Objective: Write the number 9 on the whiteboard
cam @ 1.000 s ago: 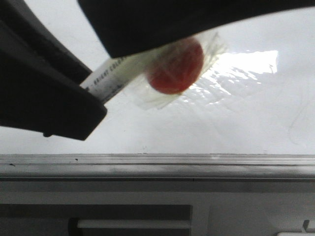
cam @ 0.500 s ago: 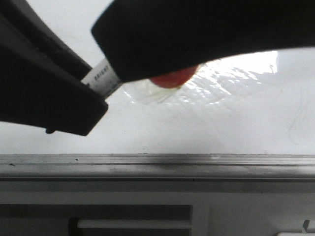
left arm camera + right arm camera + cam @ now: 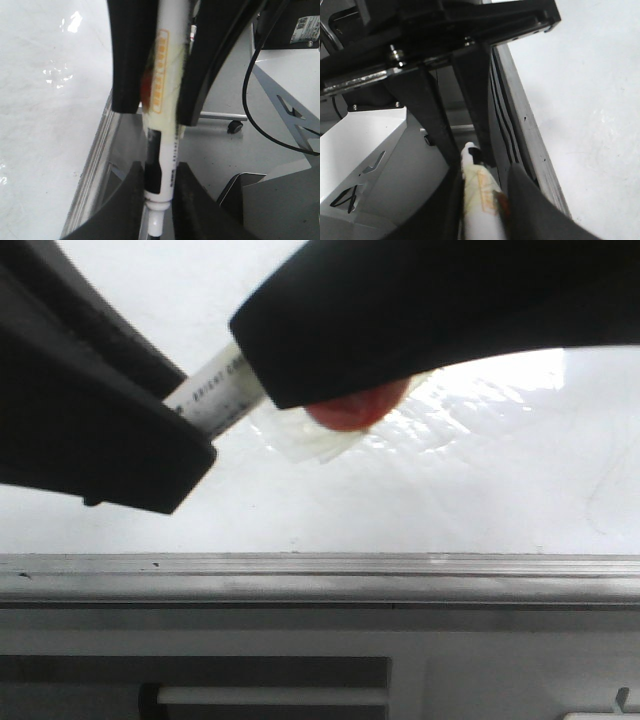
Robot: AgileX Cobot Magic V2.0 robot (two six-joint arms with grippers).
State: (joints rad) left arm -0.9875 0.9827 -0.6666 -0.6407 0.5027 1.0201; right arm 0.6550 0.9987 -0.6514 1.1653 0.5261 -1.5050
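**Both grippers on the marker above the whiteboard**

On my front feed the whiteboard [image 3: 330, 510] fills the middle band of the frame, glossy white, with wrinkled shiny film catching glare at upper right. Its grey metal edge strip [image 3: 320, 575] runs across the lower part of the frame. I cannot make out a number 9 on the board in any feed; only faint grey marks show near the right edge.

The right gripper [image 3: 300, 390] is the big dark mass across the top and right of the front frame, and the left gripper [image 3: 185, 430] fills the upper left. Between them, near centre, sits the marker [image 3: 215, 390], a white barrel with printed lettering, lying tilted. A red cap end [image 3: 352, 410] with clear tape [image 3: 310, 440] around it peeks from under the right gripper.

On the left wrist feed, the left gripper [image 3: 159, 200] clamps the marker [image 3: 165, 100] at bottom centre. On the right wrist feed, the right gripper [image 3: 481, 200] is closed around the taped marker [image 3: 477, 200] at bottom centre.
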